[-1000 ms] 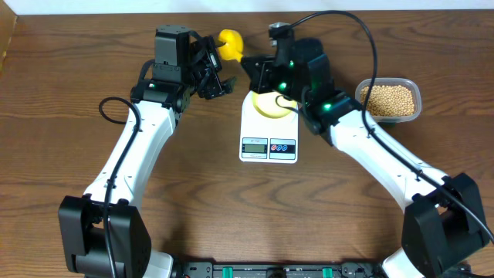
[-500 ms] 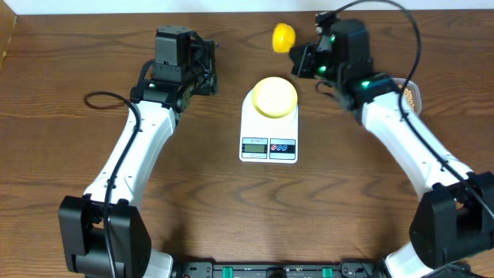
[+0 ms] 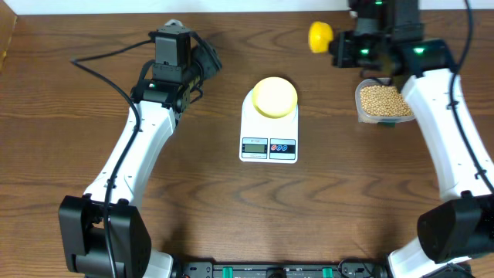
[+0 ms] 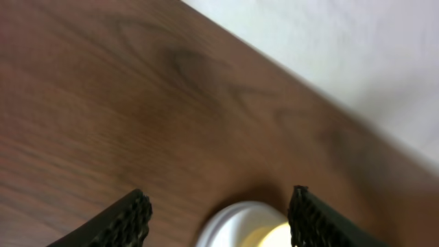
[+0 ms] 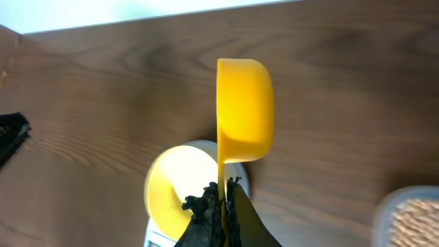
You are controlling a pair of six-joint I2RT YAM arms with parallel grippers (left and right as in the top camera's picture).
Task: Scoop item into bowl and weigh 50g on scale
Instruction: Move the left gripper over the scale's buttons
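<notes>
The pale-yellow bowl sits on the white scale at the table's middle; both also show in the right wrist view, the bowl low in frame. My right gripper is shut on the handle of the bright yellow scoop, held in the air at the back, left of the clear tub of tan beans. In the right wrist view the scoop sticks up from the shut jaws. My left gripper is open and empty, left of the scale; its fingers frame the scale's edge.
The table's back edge and a white wall run along the top. Black cables trail from both arms over the back of the table. The tub shows at the right wrist view's lower right corner.
My right arm has swung right with the scoop, from over the scale towards the tub of beans. My left gripper has shifted slightly to the left.
</notes>
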